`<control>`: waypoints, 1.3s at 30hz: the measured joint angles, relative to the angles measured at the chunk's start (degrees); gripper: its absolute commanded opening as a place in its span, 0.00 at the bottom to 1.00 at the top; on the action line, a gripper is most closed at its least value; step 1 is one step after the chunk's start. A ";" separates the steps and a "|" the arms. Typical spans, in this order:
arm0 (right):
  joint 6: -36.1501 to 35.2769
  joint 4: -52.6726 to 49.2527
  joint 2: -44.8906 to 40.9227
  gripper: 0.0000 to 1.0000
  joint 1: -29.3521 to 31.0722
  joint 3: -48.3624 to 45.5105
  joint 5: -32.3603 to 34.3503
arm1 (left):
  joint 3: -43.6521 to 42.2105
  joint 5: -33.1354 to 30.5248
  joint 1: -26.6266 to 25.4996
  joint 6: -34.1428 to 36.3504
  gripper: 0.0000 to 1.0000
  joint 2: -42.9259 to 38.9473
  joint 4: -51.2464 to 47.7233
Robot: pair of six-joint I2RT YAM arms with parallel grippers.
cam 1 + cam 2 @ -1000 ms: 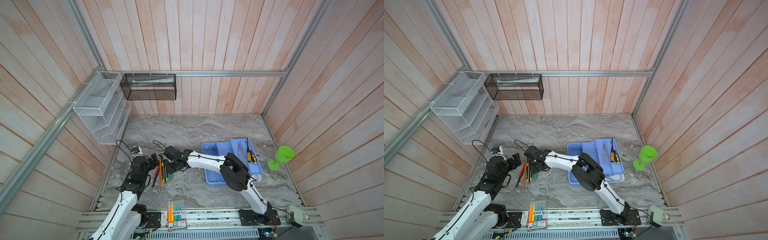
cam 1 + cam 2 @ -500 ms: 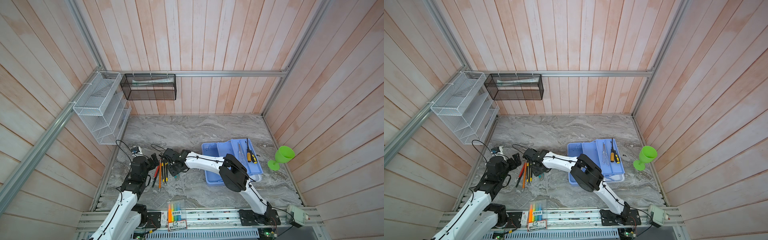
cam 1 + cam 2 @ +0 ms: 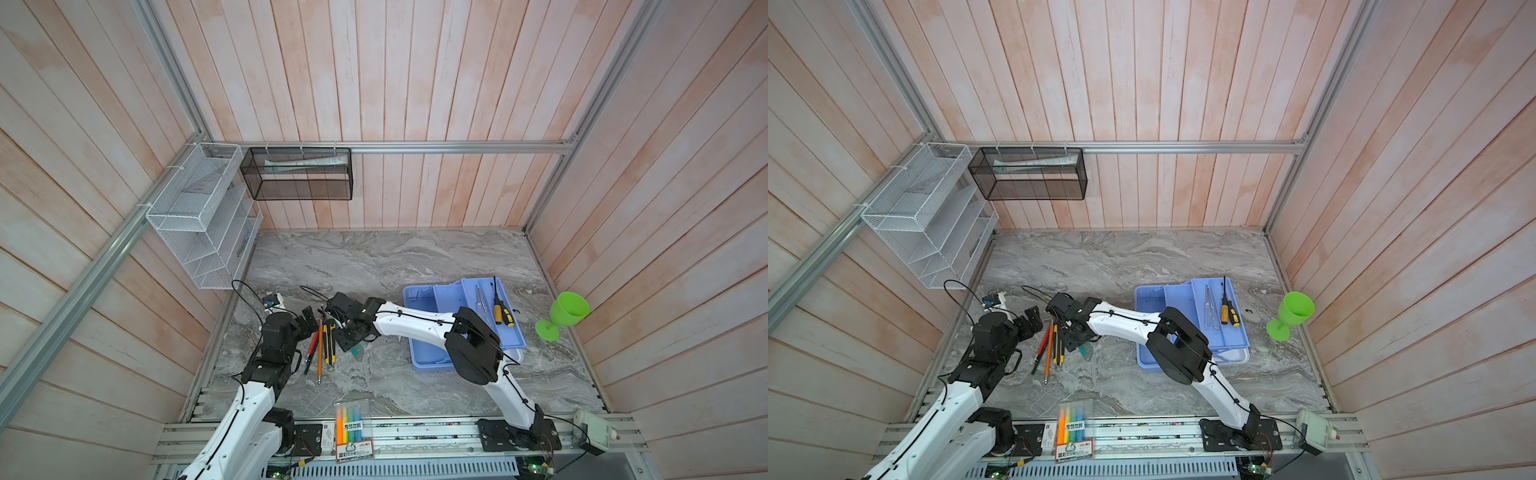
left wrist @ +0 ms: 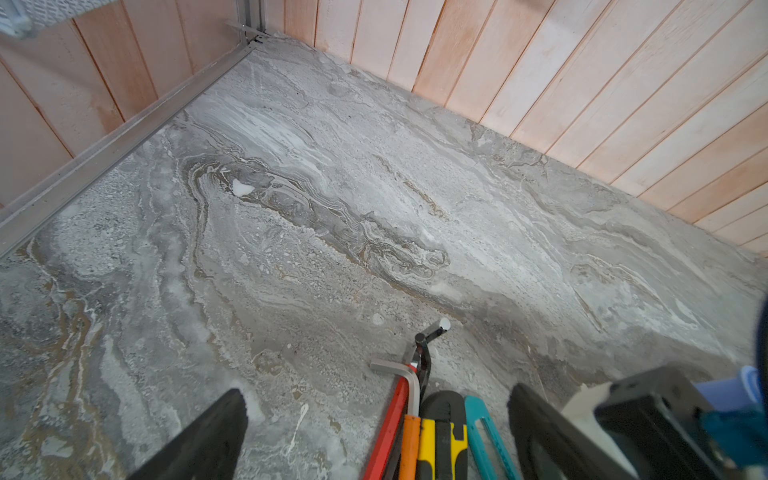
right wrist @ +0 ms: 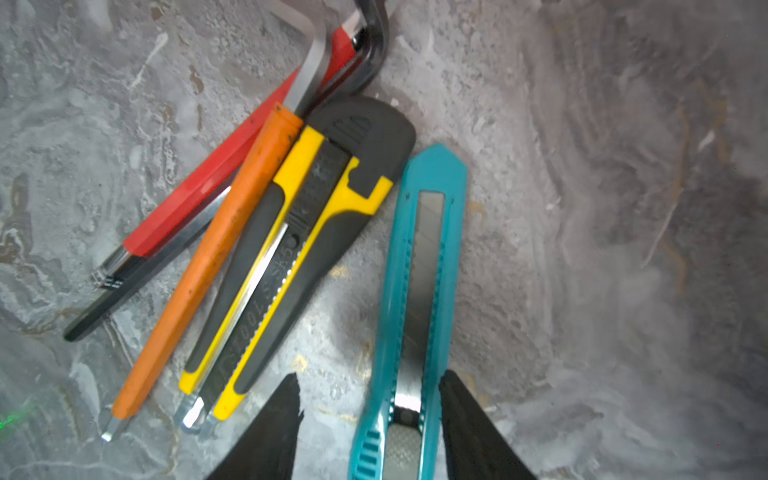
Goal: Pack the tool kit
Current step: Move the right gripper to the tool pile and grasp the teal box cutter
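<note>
Two fingers of the right gripper (image 5: 372, 376) stand apart astride the teal knife (image 5: 419, 291), lying on the marble (image 5: 582, 208) beside the yellow knife (image 5: 291, 257). The left gripper (image 4: 374, 390) gapes wide nearby; the blue case (image 3: 428, 353) sits open well to their right.

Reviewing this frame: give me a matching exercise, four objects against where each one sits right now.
Things:
1. teal plastic snap-off utility knife
2. yellow-handled screwdriver
3. green plastic goblet
4. clear pack of coloured highlighter pens

Places:
A. lying across the metal rail at the near edge
B. between the open fingers of the right tool
C. in the light blue plastic tray
D. beside the wooden right wall

Pairs: 1-B, 2-C, 3-D, 4-A.
</note>
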 measured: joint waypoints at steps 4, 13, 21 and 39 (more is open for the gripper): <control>-0.87 -0.72 1.27 0.54 0.00 0.76 1.84 | -0.02 0.00 0.00 0.00 1.00 -0.22 0.00; -1.92 -2.78 2.62 0.54 0.00 1.09 5.18 | -0.04 0.00 0.00 0.00 1.00 -0.24 0.00; -1.64 -2.97 3.04 0.49 0.00 1.66 5.57 | -0.07 0.00 0.00 0.00 1.00 -0.24 0.00; 1.18 -2.71 2.89 0.27 0.00 1.25 8.52 | -0.07 0.00 0.00 0.00 1.00 -0.24 0.00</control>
